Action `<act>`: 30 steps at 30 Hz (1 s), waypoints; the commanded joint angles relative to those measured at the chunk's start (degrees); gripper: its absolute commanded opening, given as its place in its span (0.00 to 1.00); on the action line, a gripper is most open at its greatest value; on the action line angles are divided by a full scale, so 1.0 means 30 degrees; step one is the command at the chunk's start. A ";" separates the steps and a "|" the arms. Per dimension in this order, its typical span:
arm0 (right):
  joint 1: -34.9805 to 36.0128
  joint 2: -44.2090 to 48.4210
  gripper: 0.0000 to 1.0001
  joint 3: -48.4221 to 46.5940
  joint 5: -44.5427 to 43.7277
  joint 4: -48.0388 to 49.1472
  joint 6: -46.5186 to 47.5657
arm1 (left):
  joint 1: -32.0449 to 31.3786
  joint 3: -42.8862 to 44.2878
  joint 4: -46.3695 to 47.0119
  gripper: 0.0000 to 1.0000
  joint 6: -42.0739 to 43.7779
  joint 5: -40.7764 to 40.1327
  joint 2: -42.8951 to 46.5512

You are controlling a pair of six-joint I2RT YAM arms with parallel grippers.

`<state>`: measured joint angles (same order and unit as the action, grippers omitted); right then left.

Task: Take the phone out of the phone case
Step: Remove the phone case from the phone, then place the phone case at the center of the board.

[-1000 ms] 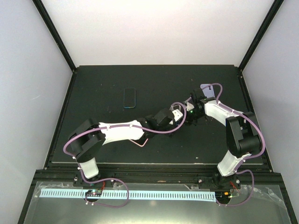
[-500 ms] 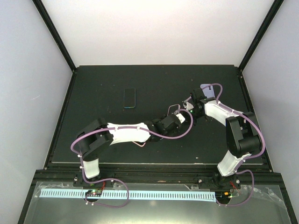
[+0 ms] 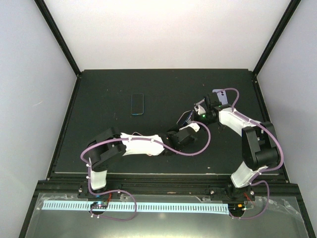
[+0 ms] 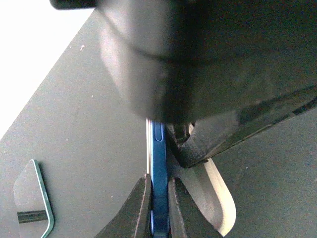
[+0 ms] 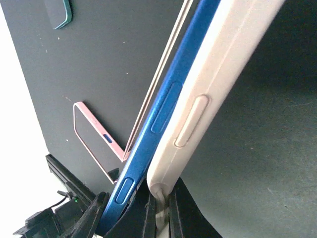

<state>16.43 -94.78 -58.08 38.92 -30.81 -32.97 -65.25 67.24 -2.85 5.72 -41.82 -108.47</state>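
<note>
The left gripper (image 4: pixel 159 201) pinched the slim, glossy blue phone (image 5: pixel 166 116) by its edge, right of the middle of the matt black table (image 3: pixel 99 89). The right gripper (image 5: pixel 161 203) clamped one end of the smooth, round-cornered cream phone case (image 5: pixel 218 64). Phone and case lay pressed side by side. A thin pink case frame (image 5: pixel 105 137) and a teal-rimmed phone (image 3: pixel 137 104) lay flat on the table.

I see a matte black tabletop (image 3: pixel 99 89) with three things lying flat on it. A dark teal-rimmed slab (image 3: pixel 137 104) sits left of centre, nearer the far edge. A lilac piece (image 3: pixel 220 95), case or phone I cannot tell, lies towards the far right corner. A thin pink frame (image 5: pixel 99 130) rests near mid-tabletop, well apart from both.
</note>
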 commanded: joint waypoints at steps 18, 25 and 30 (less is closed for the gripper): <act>0.0033 0.2364 0.01 -0.0258 -0.4581 -0.2067 0.1871 | 0.1452 -0.0820 -0.2495 0.02 -0.6409 0.0766 0.9089; -0.0384 0.2297 0.01 -0.2459 -0.5052 -0.2935 0.7453 | 0.1668 -0.2089 -0.3239 0.01 -0.6553 0.0733 1.1565; -0.2668 -0.0245 0.01 -0.6973 -0.3767 -0.5635 1.3548 | 0.2075 -0.3085 -0.4396 0.02 -0.6027 0.0001 1.3262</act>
<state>13.54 -92.12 -72.07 26.20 -43.79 -8.40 -60.05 59.20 -13.85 -12.64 -39.09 -71.92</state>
